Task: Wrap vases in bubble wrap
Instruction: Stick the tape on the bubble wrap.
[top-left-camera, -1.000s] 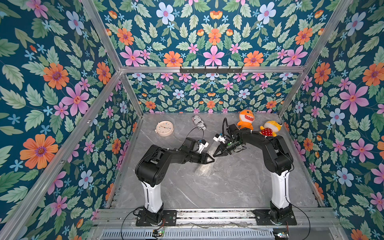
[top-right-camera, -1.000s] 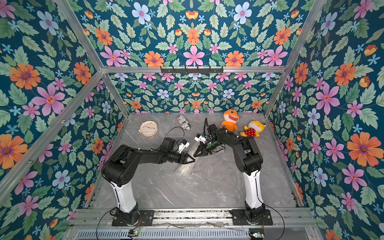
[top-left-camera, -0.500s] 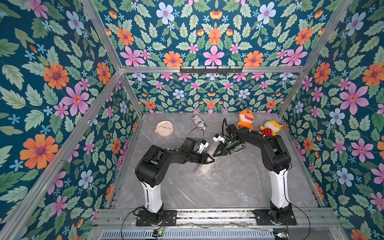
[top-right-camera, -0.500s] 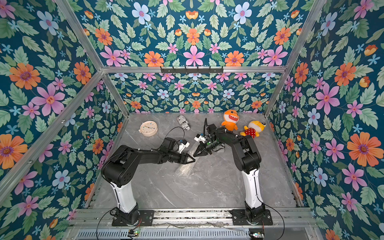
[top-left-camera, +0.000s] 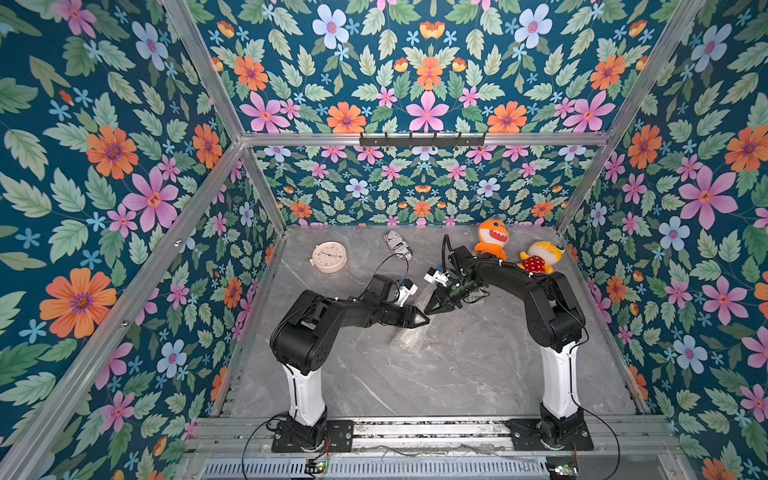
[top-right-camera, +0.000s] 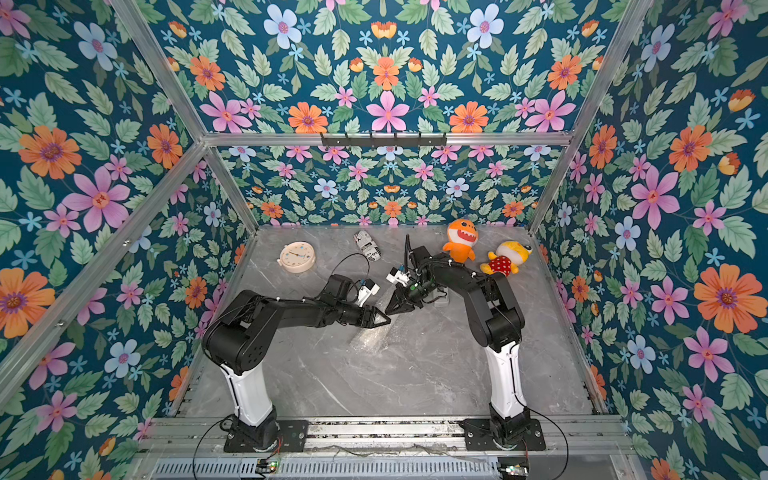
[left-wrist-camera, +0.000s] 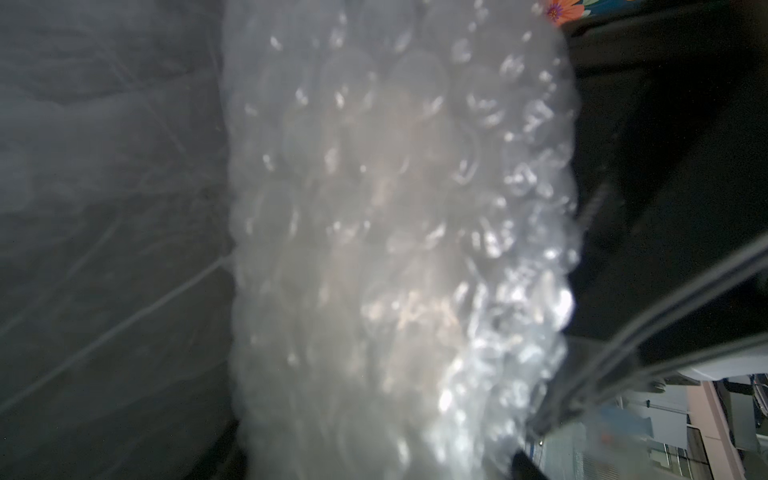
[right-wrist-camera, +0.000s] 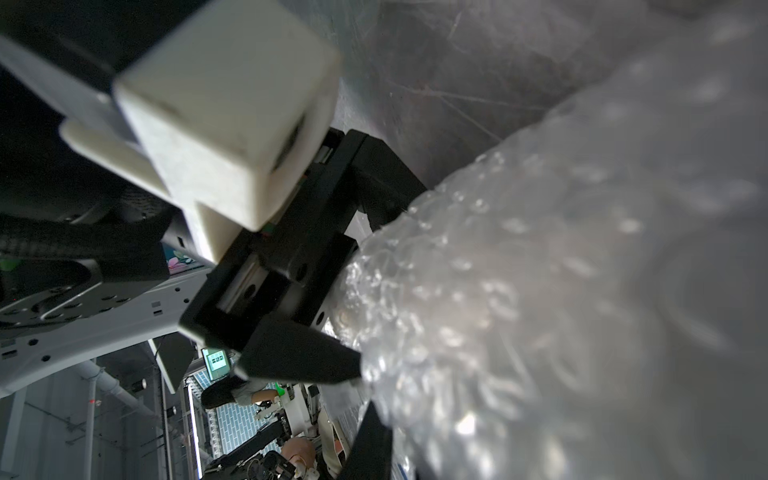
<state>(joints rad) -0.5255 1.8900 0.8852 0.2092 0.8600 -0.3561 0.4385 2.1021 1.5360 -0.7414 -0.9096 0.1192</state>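
The bubble wrap (top-left-camera: 409, 338) is rolled into a whitish bundle lying slantwise mid-table, also seen as the bubble wrap (top-right-camera: 368, 340). The vase is hidden inside it; only a faint cream tint shows through in the left wrist view. My left gripper (top-left-camera: 423, 322) reaches in from the left. Its two fingers straddle the bundle's end, one finger (right-wrist-camera: 316, 361) on each side, shut on the bubble wrap (left-wrist-camera: 395, 208). My right gripper (top-left-camera: 430, 311) points down at the same end from the right. One of its fingers (right-wrist-camera: 370, 440) lies against the wrap; the other is close beside it.
At the back stand a round cream clock (top-left-camera: 328, 257), a crumpled black-and-white can (top-left-camera: 399, 246), an orange plush (top-left-camera: 492, 239) and a yellow plush (top-left-camera: 540, 258). Flowered walls close three sides. The two arm bases stand on the front rail (top-left-camera: 415, 432).
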